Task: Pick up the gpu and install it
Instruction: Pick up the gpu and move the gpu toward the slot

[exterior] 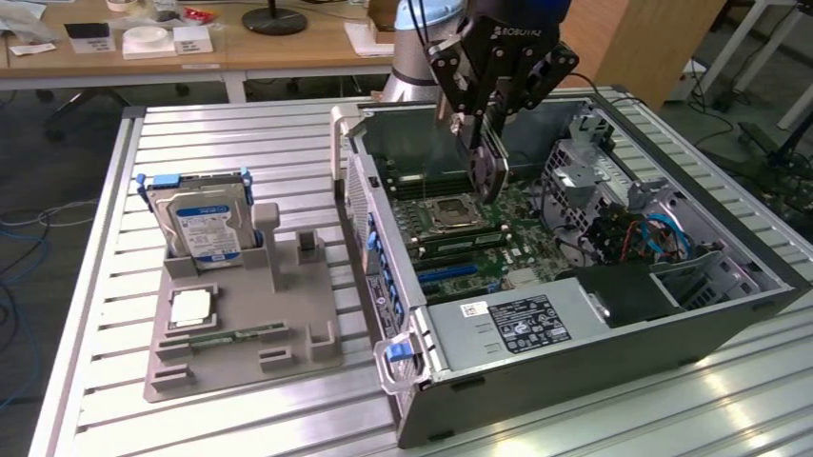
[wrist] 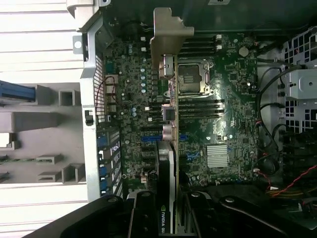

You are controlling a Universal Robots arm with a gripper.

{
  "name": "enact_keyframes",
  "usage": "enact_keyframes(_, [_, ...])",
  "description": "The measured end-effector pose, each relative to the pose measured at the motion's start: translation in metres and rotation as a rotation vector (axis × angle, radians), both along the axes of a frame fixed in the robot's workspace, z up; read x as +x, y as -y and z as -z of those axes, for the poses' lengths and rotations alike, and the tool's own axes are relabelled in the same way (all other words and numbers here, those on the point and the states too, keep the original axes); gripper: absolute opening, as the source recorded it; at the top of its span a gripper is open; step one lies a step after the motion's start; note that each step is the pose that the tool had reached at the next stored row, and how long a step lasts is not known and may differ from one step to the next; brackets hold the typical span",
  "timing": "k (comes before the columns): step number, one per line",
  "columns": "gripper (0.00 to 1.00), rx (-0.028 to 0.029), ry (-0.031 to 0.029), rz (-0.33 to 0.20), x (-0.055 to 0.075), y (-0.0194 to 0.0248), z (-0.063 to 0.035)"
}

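I have the fingers (wrist: 143, 215) clenched on the thin dark gpu card with a silver metal end bracket (exterior: 486, 169). It hangs edge-on just below them, above the green motherboard (exterior: 515, 243) inside the open grey computer case (exterior: 610, 371). I judge the pick-up done. The card is not yet seated in any slot, so installing is left.

The gpu (exterior: 485, 167) is black, the motherboard (exterior: 515, 249) green, the holder (exterior: 273, 307) grey.

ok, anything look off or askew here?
Nothing stands out. The gripper holds the gpu on edge over the motherboard; the hard drive stands upright in its grey holder.
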State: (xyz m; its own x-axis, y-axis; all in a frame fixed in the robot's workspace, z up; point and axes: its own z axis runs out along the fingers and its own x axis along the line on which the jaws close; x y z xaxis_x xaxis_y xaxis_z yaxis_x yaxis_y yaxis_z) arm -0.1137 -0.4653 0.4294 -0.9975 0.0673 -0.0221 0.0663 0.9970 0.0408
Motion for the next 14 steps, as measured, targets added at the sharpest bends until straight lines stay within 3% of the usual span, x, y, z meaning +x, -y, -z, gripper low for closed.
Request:
enact_keyframes(7, [0.27,0.0001,0.0000,0.000,0.001,-0.0001,0.0000])
enact_keyframes(14, [0.27,0.0001,0.0001,-0.001,0.014,-0.0002,0.0001])
